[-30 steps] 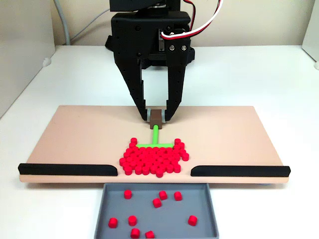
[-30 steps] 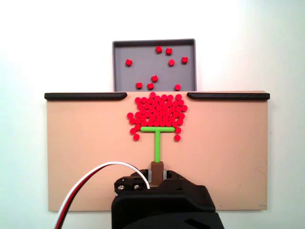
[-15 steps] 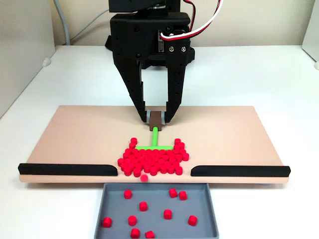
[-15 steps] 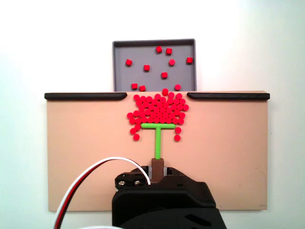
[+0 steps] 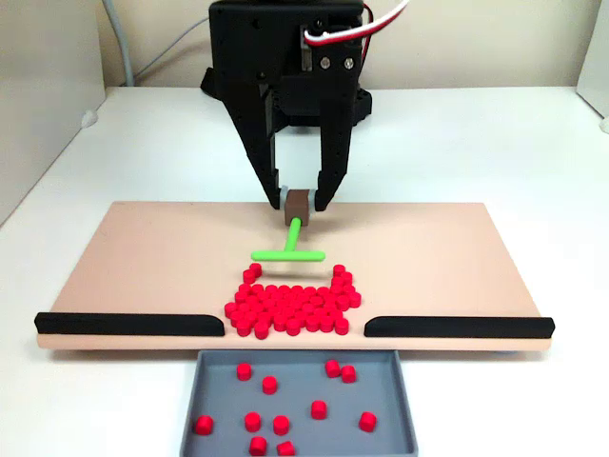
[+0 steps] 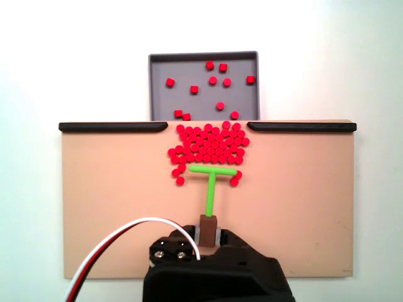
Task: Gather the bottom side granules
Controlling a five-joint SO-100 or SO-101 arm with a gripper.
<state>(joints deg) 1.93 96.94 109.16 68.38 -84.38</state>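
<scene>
The claw [image 5: 303, 203] grips the brown handle of a green T-shaped tool [image 5: 289, 249], its bar apparently just clear of the granules [image 5: 291, 307] massed at the board's [image 5: 143, 271] gap above the grey tray [image 5: 214, 400]. A crooked push could scatter pellets past the black rails [image 5: 128, 325].

Pincer [image 5: 303, 202] clamps the brown block atop the green T-tool [image 5: 289, 248], its bar just apart at twelve o'clock of the red granules [image 5: 290, 305] heaped on the tan board [image 5: 143, 262]; gray tray [image 5: 214, 381] at six o'clock holds several.
</scene>
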